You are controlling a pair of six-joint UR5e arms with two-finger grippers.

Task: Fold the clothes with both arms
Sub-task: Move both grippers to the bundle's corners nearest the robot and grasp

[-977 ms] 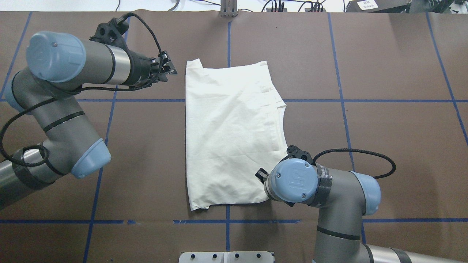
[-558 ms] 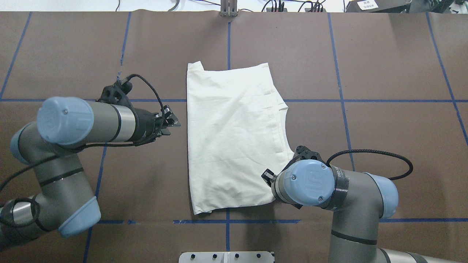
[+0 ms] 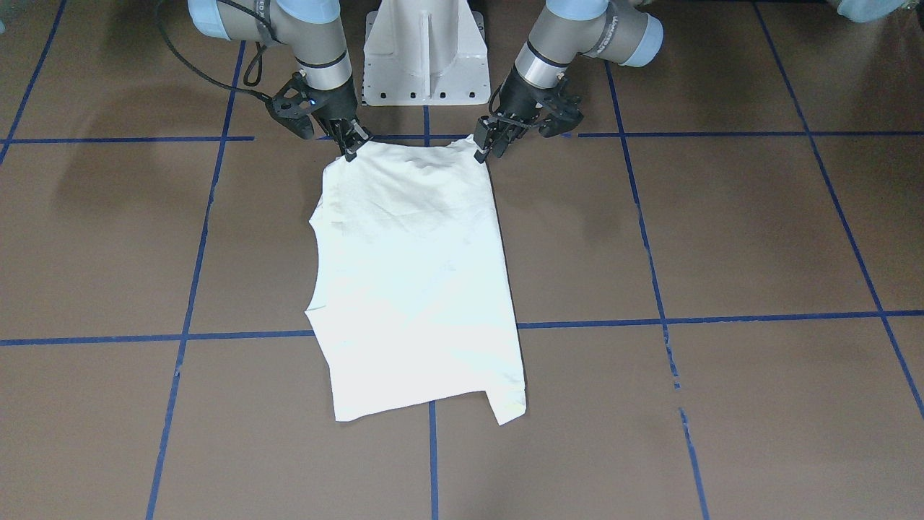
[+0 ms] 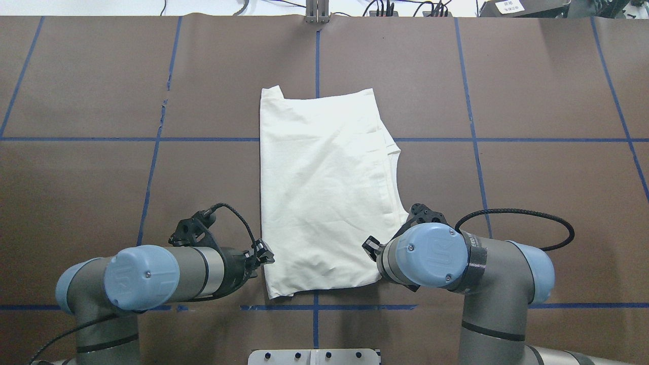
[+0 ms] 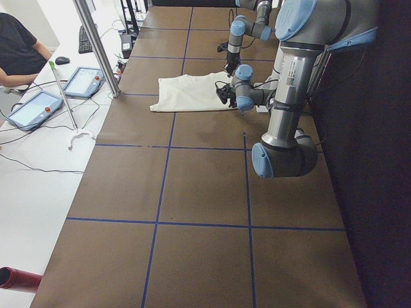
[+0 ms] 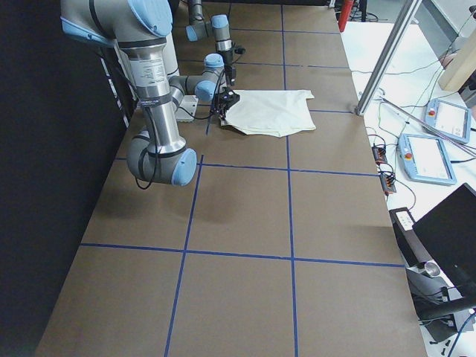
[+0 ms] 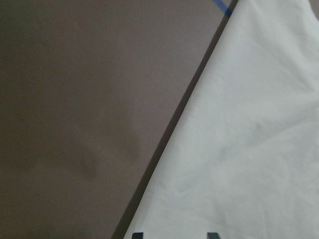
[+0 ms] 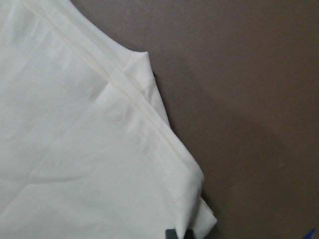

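T-shirt [image 4: 324, 192], cream-white and plain side up, folded into a long panel down the middle of the brown table [image 4: 557, 91]. Neckline curve on the robot's right edge, near end just short of the blue tape line [image 4: 355, 307].

At the near-right corner: right gripper [image 3: 351, 148], tips drawn close together on the hemmed corner in the wrist view, apparently pinching the cloth.

At the near-left corner: left gripper [image 4: 264, 255], a second ago beside the shirt's far-left corner, now brought down along the left edge to the near end. Fingertips [image 7: 214, 234] spread over the shirt's edge, not yet closed on anything. No comparable move on the right in that time, only a slight shift. Shirt itself nudged a little, otherwise as before.

Reads as both arms now lined up on the near edge for a lengthwise fold away from the robot, with one corner seemingly held and the other awaiting a pinch. Likely next: closing the left fingers on the corner layers, then lifting both corners together toward the far end.

Worth watching: catching only the top layer on the left, or an uneven lift skewing the panel.
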